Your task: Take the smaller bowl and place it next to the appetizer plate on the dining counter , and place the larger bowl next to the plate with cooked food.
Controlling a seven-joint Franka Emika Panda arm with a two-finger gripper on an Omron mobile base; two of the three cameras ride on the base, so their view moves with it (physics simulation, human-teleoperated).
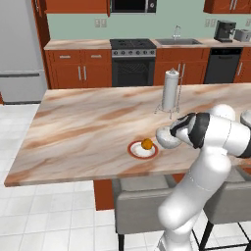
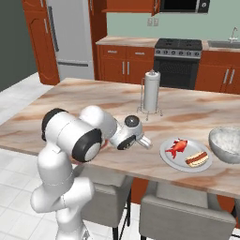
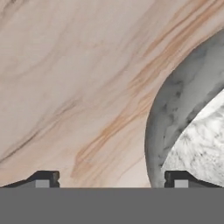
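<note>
My hand stands open over the smaller bowl, mid-frame beside the appetizer plate. Next I judge: back away, as the larger bowl already stands beside the cooked-food plate.

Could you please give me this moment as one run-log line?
end effector: open | smaller bowl: on dining counter, beside appetizer plate | larger bowl: beside cooked-food plate
</note>
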